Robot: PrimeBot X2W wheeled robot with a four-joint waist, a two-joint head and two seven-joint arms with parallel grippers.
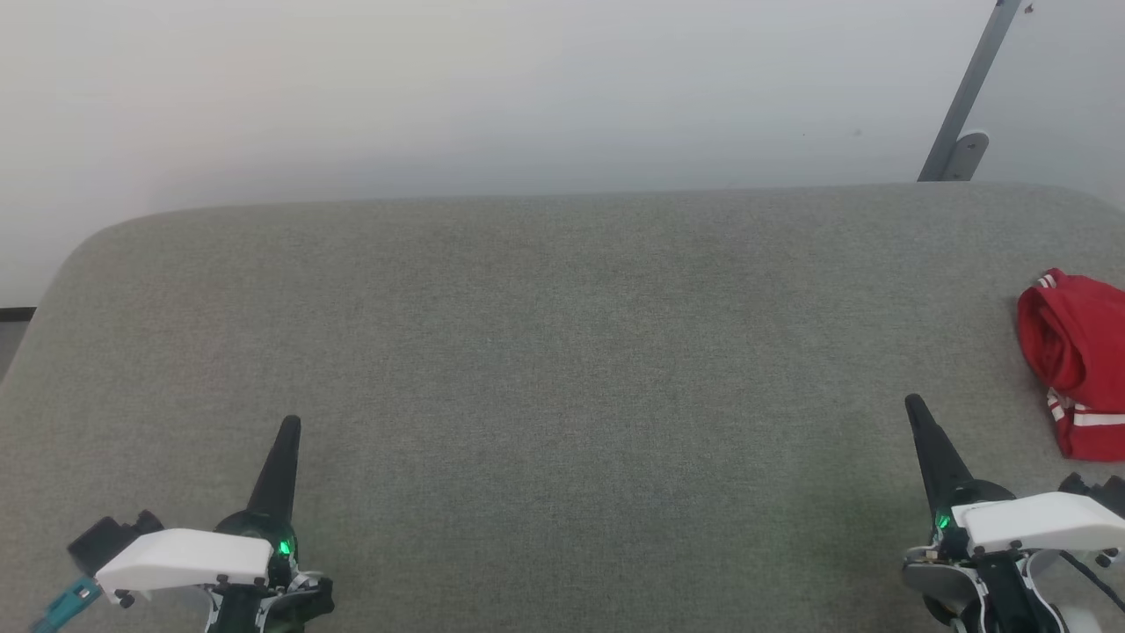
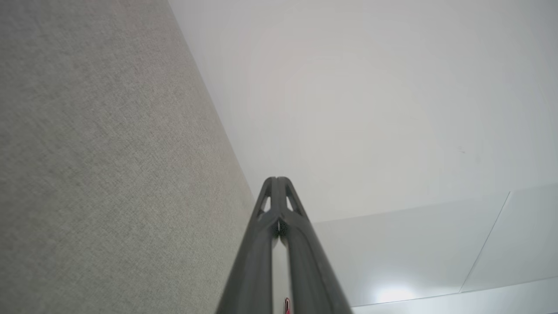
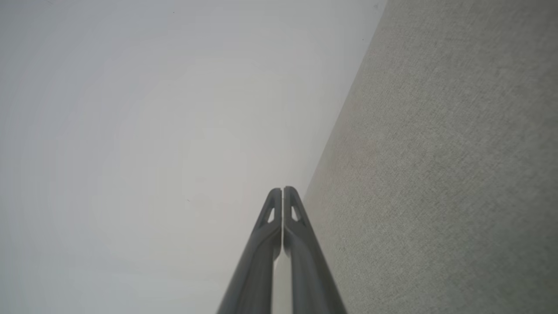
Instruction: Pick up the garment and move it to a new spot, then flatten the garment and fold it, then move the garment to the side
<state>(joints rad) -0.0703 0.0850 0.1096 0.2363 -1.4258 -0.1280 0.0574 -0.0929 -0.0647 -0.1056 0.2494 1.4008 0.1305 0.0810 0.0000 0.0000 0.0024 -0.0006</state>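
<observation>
The garment [image 1: 1077,352] lies folded into a compact bundle at the right edge of the frame on the grey fabric-covered surface [image 1: 562,352]. It shows red cloth and red-white striped trim, and no lettering can be read in its folds. The left jaws sit at lower left and the right jaws at lower right, both closed on nothing, each pair of dark fingers [image 1: 279,466] pressed together and pointing up the frame, with the right jaws near the garment but apart from it.
</observation>
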